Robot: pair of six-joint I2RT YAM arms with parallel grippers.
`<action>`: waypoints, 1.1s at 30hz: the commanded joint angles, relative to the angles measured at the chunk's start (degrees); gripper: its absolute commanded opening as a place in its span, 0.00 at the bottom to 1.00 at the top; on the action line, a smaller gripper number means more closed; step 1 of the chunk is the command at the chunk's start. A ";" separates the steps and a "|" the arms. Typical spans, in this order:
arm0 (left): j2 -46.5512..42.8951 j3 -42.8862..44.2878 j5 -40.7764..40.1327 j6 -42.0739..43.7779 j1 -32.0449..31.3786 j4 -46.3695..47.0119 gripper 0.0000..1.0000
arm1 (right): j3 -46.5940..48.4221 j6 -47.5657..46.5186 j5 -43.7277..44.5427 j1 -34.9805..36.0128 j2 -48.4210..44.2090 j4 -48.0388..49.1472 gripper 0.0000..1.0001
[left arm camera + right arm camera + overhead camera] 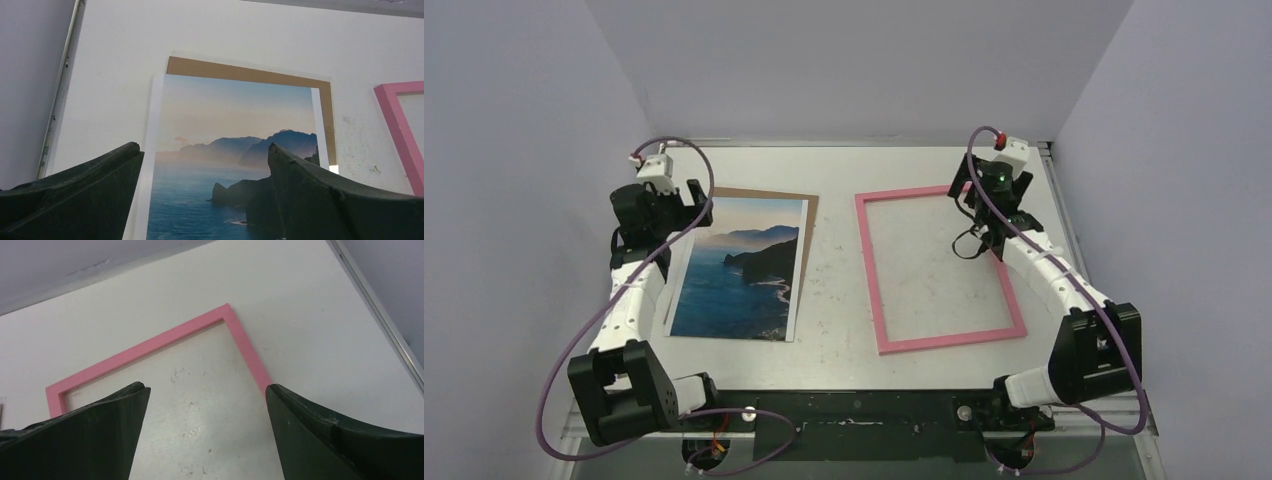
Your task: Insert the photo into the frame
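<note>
White tabletop (834, 300) is carrying everything. The photo (739, 270) is lying flat on its left side, on top of a brown board (764, 192). It is showing dark blue hills and sea under pale sky, with a white edge. Its long side is running near to far, sky end pointing away. The pink frame (870, 262) is lying on the right, running the same way. The left pincer (203, 145) is gaping wide over the photo, maybe not touching it. The right pincer (206, 386) is gaping wide over the frame.
</note>
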 commanded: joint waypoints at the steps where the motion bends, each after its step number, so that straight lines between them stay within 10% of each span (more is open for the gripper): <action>1: 1.32 7.64 2.78 -2.42 0.45 -16.97 0.96 | 7.51 5.02 2.76 3.57 0.71 -20.68 0.90; 6: 1.99 9.75 1.93 -2.66 -0.02 -22.75 0.96 | 12.72 8.44 8.02 10.78 -4.86 -21.00 0.90; 8: 2.26 10.54 2.14 -1.39 0.04 -24.99 0.96 | 10.54 22.83 1.84 7.01 -6.48 -26.65 0.90; 11: 3.44 12.71 2.47 -0.04 0.20 -28.85 0.96 | 4.12 18.48 -8.64 3.94 -9.37 -19.71 0.92; 15: 4.44 14.01 1.73 0.12 0.38 -31.10 0.96 | 10.45 14.62 18.55 22.88 -2.50 -28.59 0.90; 20: 5.25 14.90 0.00 -0.27 0.35 -32.87 0.96 | 29.06 19.08 30.15 31.11 14.11 -49.65 0.90; 33: 3.71 16.40 0.15 1.02 0.47 -37.97 0.96 | 25.53 10.96 13.83 37.74 22.89 -36.90 0.90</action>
